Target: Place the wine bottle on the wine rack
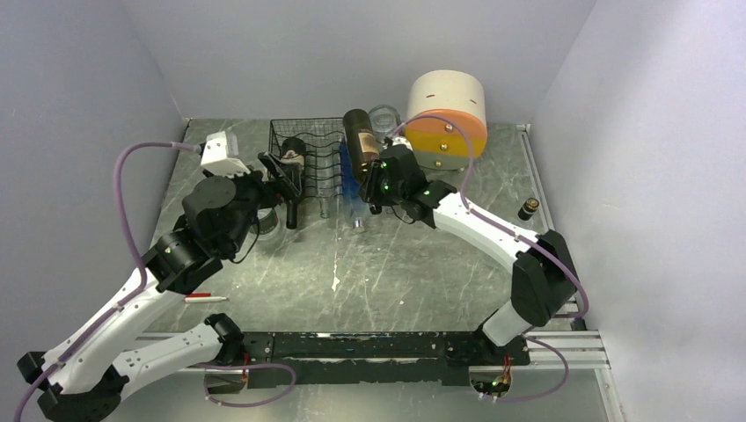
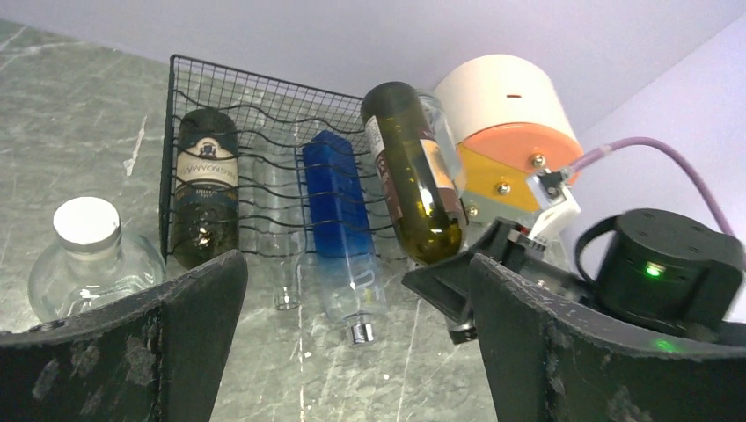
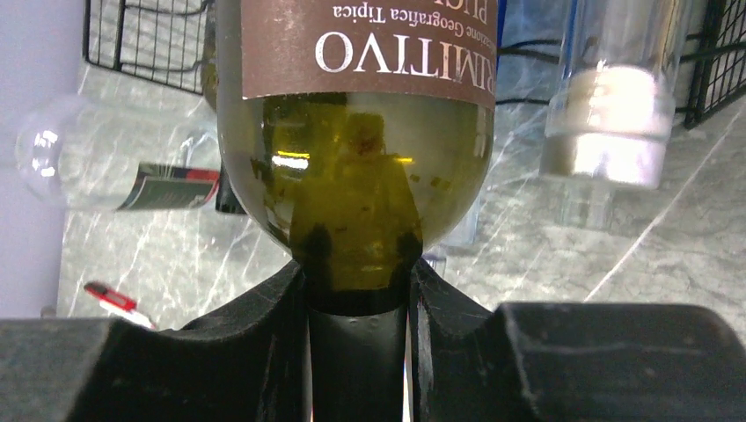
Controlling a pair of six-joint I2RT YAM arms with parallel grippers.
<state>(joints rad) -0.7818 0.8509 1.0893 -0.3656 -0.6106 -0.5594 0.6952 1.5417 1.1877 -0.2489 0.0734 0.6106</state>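
Nearest, top view: black base rail (image 1: 369, 347) across the near edge, both arms bolted to it
Surface and room: grey marbled table (image 1: 396, 272) with white scuffs, plain pale walls on three sides
Task's thing: dark green wine bottle (image 1: 359, 132) held tilted, base up and away, at the right end of the wine rack (image 1: 290, 125), not lying in a tier
Right arm: right gripper (image 1: 378, 176) clamped on the neck end of the wine bottle
Left arm: left gripper (image 1: 283, 180) at the rack's front, jaws wide, nothing between them
Around: round cream, orange and yellow drawer unit (image 1: 447, 110) just behind and right of the wine bottle; red-and-white pen (image 1: 198, 297) near the left arm; small dark cylinder (image 1: 528, 209) well apart at the right
Left wrist view, rack: black wire box with wavy tiers; labelled dark bottle (image 2: 204, 189) at its left, square-sided blue bottle (image 2: 339, 211) further right with its neck poking out the front, clear bottle (image 2: 283, 290) between them
In the way: blue bottle lies just beside the held wine bottle; whether they touch I cannot tell
Outside the rack: round clear flask (image 2: 88, 251) with a white cap, standing to its left
Right wrist view, grip: black fingers (image 3: 264, 316) pinch the neck under the shoulder of the wine bottle; brown label with pale lettering above
Behind: silver-capped bottle (image 3: 603, 114) of clear glass at right; clear vessel (image 3: 132, 180) with a red-and-black label standing at left
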